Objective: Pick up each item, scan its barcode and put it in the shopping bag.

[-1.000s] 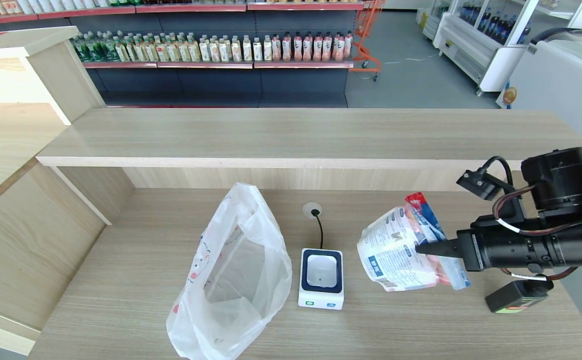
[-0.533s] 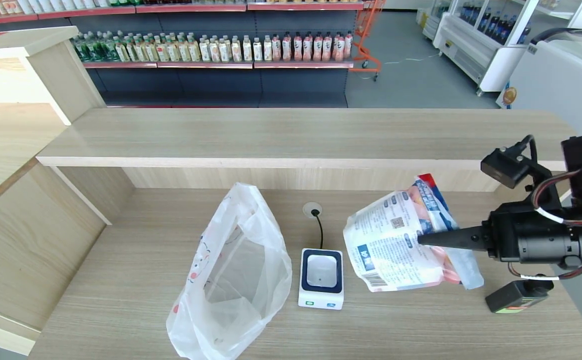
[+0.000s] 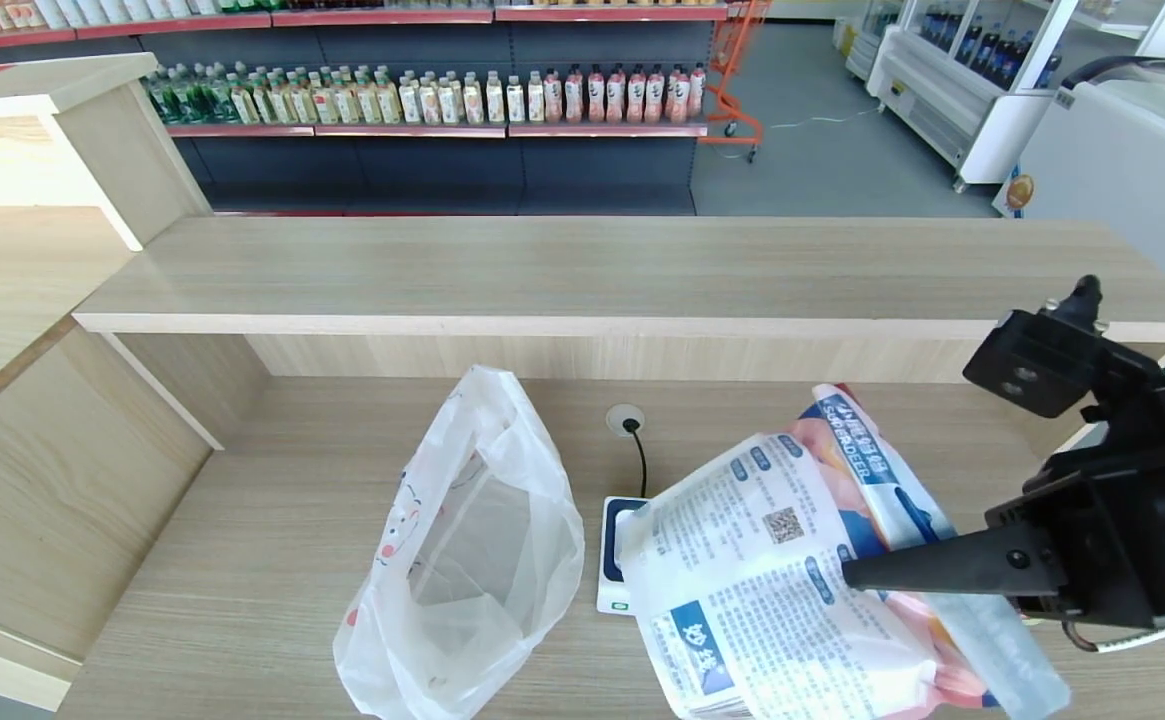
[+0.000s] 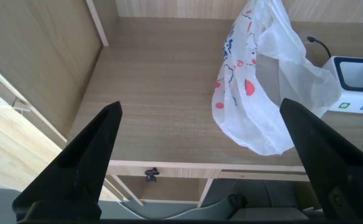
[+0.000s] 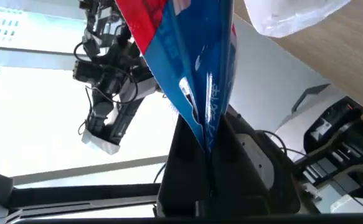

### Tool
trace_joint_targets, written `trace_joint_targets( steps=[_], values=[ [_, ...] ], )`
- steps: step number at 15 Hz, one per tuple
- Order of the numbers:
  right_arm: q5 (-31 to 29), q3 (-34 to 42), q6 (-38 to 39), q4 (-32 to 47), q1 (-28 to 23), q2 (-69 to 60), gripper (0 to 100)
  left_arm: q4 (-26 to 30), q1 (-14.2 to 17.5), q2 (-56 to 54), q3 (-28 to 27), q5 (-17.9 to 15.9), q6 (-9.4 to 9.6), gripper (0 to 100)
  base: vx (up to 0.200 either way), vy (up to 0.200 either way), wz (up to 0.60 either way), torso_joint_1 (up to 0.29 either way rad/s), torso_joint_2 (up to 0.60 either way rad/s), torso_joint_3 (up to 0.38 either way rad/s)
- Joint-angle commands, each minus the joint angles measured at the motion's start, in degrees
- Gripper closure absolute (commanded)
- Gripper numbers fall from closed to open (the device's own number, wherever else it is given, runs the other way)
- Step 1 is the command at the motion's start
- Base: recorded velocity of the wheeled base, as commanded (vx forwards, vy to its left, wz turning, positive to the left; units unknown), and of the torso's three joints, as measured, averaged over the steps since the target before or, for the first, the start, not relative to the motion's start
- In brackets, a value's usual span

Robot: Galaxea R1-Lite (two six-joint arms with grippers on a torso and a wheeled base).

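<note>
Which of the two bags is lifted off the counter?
The printed food package, clamped in the right gripper and hiding part of the scanner. The white shopping bag sits on the counter, ungripped.

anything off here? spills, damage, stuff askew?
Nothing is spilled or damaged. The packet hangs tilted from the right gripper, pinched at one edge, and partly covers the scanner in the head view. The bag stands open on the counter, crumpled but upright.
</note>
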Motion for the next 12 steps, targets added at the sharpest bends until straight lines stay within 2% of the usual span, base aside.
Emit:
trace_joint_targets(
  steps=[1,5,8,12],
  values=[
    [0.33,0.16,-0.12,0.0,1.61,-1.16,100,-0.01,0.01,-0.02,0.01,0.09,0.04,0,0.0,0.0,0.0,0.0,0.0,0.0],
    [0.33,-0.28,-0.03,0.26,-1.02,-1.25,100,-0.01,0.01,-0.02,0.01,0.01,-0.04,0,0.0,0.0,0.0,0.0,0.0,0.0],
    [0.24,-0.54,-0.12,4.83,-1.55,-3.18,100,-0.01,0.01,-0.02,0.01,0.01,-0.04,0,0.0,0.0,0.0,0.0,0.0,0.0],
    [0.07,-0.54,-0.12,4.92,-3.75,-3.36,100,-0.01,0.01,-0.02,0.01,0.01,0.04,0,0.0,0.0,0.0,0.0,0.0,0.0]
  ],
)
